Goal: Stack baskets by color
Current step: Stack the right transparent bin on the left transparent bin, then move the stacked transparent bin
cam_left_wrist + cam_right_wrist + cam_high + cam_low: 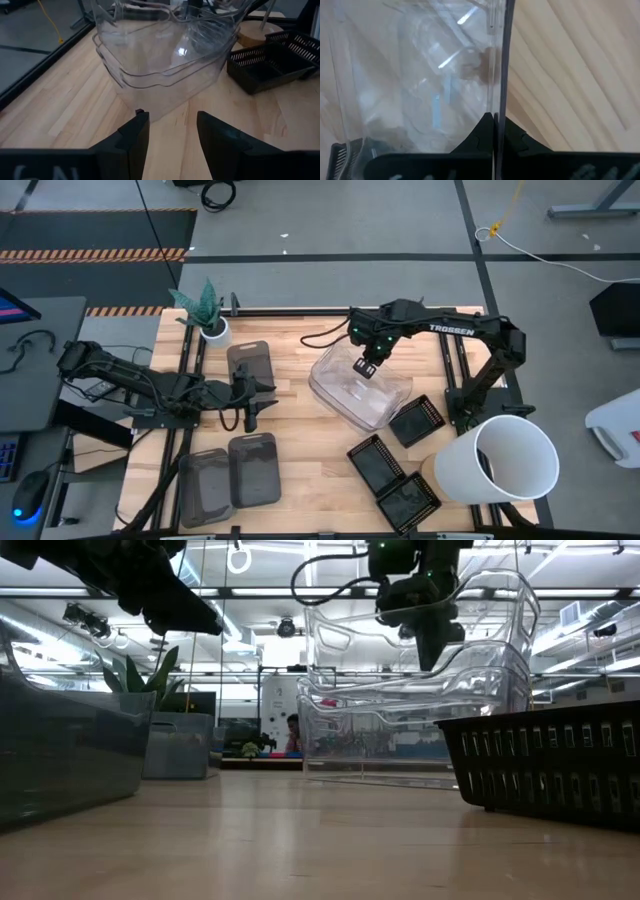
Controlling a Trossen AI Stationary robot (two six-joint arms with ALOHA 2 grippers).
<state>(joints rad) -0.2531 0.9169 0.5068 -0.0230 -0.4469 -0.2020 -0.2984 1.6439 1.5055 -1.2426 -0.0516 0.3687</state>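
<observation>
1. From above, the right claw (366, 368) hung over the middle of the wooden counter (300, 430), pinching the rim of the top clear basket (360, 388), which sat tilted in a nested clear pile. The left claw (252, 406) hung over the counter's left side, its fingers spread and holding nothing, with one grey basket (249, 363) just beyond it and two more grey baskets (230, 476) side by side at the near edge. Three black mesh baskets (395, 468) lay near the clear pile on the right, next to a white-shaded lamp. A potted plant (208, 315) stood at the far left corner.

2. At counter height, the right claw (432, 635) gripped the wall of the top clear basket (470, 620), which was tipped up above the clear ones (400, 730) beneath it. A black mesh basket (550, 765) filled the right edge and a grey basket (60, 750) the left.

3. The left wrist camera looked past two spread fingers (135, 135) at the clear pile (160, 65) just ahead (no contact), a black mesh basket (270, 62) beside it.

4. The right wrist camera showed the fingers (482, 135) pressed together on the thin clear basket wall (497, 60).
</observation>
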